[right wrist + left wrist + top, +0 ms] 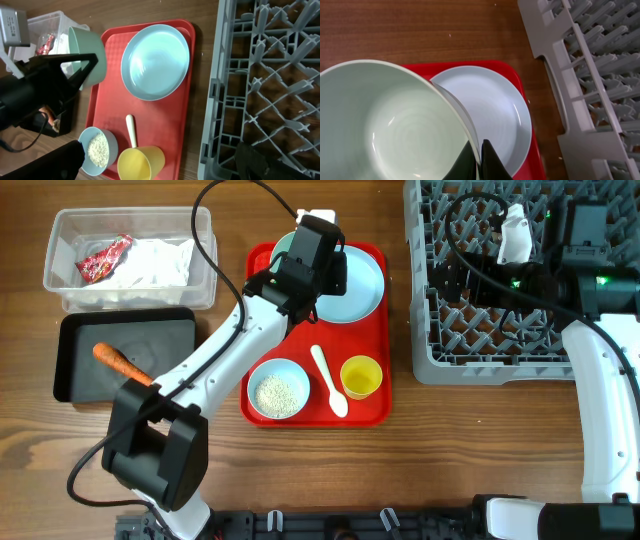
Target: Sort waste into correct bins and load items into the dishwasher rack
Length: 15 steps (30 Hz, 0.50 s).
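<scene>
My left gripper [481,161] is shut on the rim of the pale-green bowl [395,125], which is held tilted over the red tray's far left corner [283,246]. The light-blue plate [352,285] lies on the tray beside it. The light-blue bowl [278,391] holds white rice; the white spoon [328,380] and yellow cup [361,377] lie next to it. My right gripper [160,150] is open and empty, above the grey dishwasher rack's [520,330] left part. The napkin [150,262] and red wrapper [104,258] are in the clear tub [60,225]. The carrot piece [120,362] lies in the black tray [80,385]. No brown lump shows.
The red tray [375,412] sits between the bins on the left and the rack on the right. My left arm [215,355] crosses above the table from the front left to the tray. A cable loops over the rack's inside, along my right arm.
</scene>
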Each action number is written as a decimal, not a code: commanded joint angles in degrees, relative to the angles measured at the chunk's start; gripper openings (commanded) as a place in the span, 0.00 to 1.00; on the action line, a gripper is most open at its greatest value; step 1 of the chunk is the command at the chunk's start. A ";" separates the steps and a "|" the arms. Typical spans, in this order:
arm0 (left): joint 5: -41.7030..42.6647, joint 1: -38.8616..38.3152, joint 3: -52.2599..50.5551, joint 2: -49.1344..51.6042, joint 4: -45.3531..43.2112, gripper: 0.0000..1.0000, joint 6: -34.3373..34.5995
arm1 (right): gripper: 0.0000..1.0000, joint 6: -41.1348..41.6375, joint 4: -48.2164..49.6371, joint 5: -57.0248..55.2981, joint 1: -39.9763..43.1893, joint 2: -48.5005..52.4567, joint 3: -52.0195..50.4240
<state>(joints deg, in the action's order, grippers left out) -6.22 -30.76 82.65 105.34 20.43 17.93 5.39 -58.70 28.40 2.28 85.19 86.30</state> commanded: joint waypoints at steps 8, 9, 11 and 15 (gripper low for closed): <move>-2.89 -0.26 1.05 8.44 1.75 0.04 -2.47 | 1.00 0.63 -0.72 -0.22 -0.09 0.22 0.96; -3.10 -0.26 1.03 8.59 2.97 0.04 -2.97 | 1.00 0.63 -0.87 -0.22 -0.09 0.22 0.96; -4.28 -0.26 1.05 8.68 5.44 0.04 -3.63 | 1.00 0.61 -0.98 -0.22 -0.09 0.22 0.96; -4.79 -0.26 1.03 8.68 12.00 0.04 -4.22 | 1.00 0.59 -1.11 -0.42 -0.09 0.22 0.96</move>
<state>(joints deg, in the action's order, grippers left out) -9.26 -30.76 82.76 113.71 29.17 15.51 5.39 -59.64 28.40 2.28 85.19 86.30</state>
